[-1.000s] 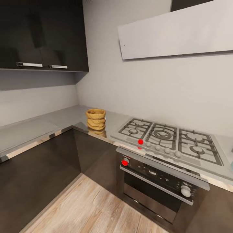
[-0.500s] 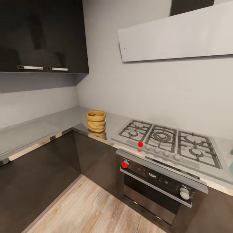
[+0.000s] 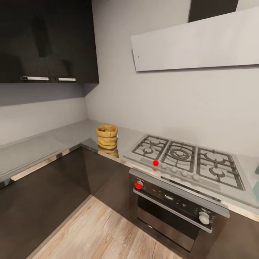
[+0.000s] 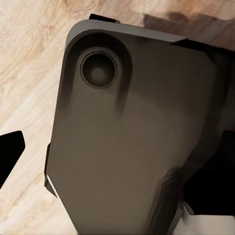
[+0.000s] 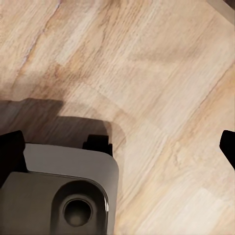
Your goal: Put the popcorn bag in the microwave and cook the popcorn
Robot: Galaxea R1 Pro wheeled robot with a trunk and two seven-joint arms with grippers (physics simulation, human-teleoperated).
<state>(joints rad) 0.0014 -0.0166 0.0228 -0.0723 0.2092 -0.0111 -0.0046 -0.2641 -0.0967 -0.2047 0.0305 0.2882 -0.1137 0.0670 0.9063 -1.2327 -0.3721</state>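
Note:
The popcorn bag (image 3: 107,136), a small tan sack with a rolled rim, stands upright on the grey countertop (image 3: 43,145) near its inner corner, left of the gas hob. Its inside is hidden, so I cannot see the popcorn. A pale mint-blue sliver (image 3: 257,187) at the head view's right edge may be the microwave; too little shows to tell. My left gripper (image 4: 117,166) and right gripper (image 5: 117,152) hang low over the wooden floor and my own grey base, far from the bag. Both are open and hold nothing.
A gas hob (image 3: 185,158) with black grates lies right of the bag, above a black built-in oven (image 3: 172,208). Dark wall cabinets (image 3: 48,39) hang over the left counter, and a pale hood (image 3: 196,39) over the hob. Wooden floor (image 3: 100,233) fills the corner between the cabinet fronts.
The whole head view has shifted, so counter, bag and hob sit slightly lower in the picture. That is the camera moving; the bag has not moved.

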